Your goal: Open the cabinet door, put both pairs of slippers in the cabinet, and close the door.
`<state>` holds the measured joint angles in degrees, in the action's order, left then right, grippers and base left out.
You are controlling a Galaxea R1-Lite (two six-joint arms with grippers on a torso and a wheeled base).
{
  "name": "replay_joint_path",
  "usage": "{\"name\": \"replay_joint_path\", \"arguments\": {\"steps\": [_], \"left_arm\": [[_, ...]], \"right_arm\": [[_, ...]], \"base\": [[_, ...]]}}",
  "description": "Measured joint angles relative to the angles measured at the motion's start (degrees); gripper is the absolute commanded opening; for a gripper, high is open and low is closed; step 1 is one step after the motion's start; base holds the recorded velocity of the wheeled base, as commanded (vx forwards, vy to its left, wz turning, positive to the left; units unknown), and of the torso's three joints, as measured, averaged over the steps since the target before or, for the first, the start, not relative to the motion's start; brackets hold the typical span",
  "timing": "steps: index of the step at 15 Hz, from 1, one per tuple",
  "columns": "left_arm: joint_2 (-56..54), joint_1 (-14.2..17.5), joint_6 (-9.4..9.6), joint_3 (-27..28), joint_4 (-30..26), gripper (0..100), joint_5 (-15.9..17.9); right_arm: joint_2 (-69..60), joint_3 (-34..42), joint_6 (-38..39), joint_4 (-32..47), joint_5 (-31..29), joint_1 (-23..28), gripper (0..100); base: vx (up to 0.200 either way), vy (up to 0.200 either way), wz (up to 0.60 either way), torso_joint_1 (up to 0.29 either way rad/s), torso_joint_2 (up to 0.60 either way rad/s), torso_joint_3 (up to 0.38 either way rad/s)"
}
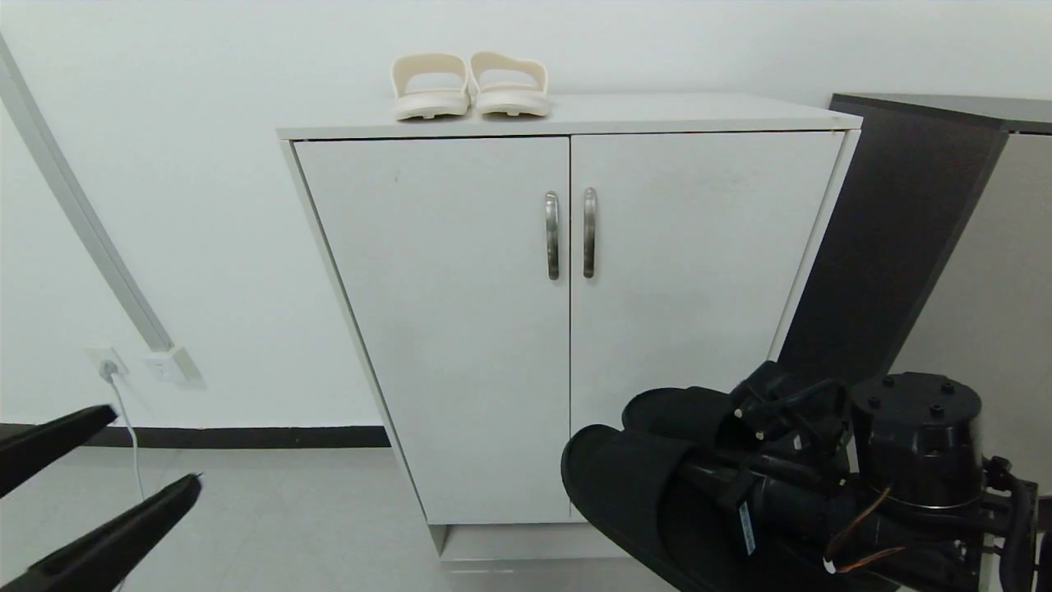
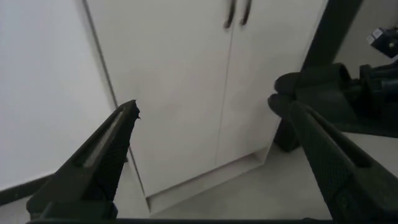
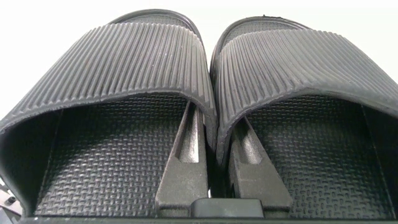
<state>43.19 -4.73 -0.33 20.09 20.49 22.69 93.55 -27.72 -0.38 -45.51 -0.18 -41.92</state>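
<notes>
Black slippers [image 1: 649, 485] lower right, pinched together by right gripper [image 3: 214, 124]; cream pair [image 1: 470, 85] upper centre atop cabinet [image 1: 699, 115]. Doors [image 1: 444, 329] shut. Left gripper [image 1: 154, 444], lower left, wide open, empty. Handle [image 1: 552, 236] pull likely next.

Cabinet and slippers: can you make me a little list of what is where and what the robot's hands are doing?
cabinet: white
doors: both shut
handles: two metal ones, side by side in the middle
cream slippers: a pair, on top of the cabinet
black slippers: a pair, held low in front of the right door
right gripper: shut on the black slippers, one finger inside each
left gripper: open, empty
</notes>
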Motion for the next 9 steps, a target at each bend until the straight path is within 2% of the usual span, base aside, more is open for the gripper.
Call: {"name": "replay_joint_path", "arguments": {"steps": [5, 9], "left_arm": [[22.3, -11.8, -0.27, 4.6, 16.9, 100, 1.4], [35.9, -20.8, -0.56, 12.6, 23.1, 100, 1.4]], "right_arm": [[0.4, 0.1, 0.1, 0.0, 0.2, 0.0, 0], [0.7, 0.4, 0.1, 0.0, 0.2, 0.1, 0]], "base": [[0.0, 0.0, 0.0, 0.0, 0.0, 0.0], [0.0, 0.0, 0.0, 0.0, 0.0, 0.0]]}}
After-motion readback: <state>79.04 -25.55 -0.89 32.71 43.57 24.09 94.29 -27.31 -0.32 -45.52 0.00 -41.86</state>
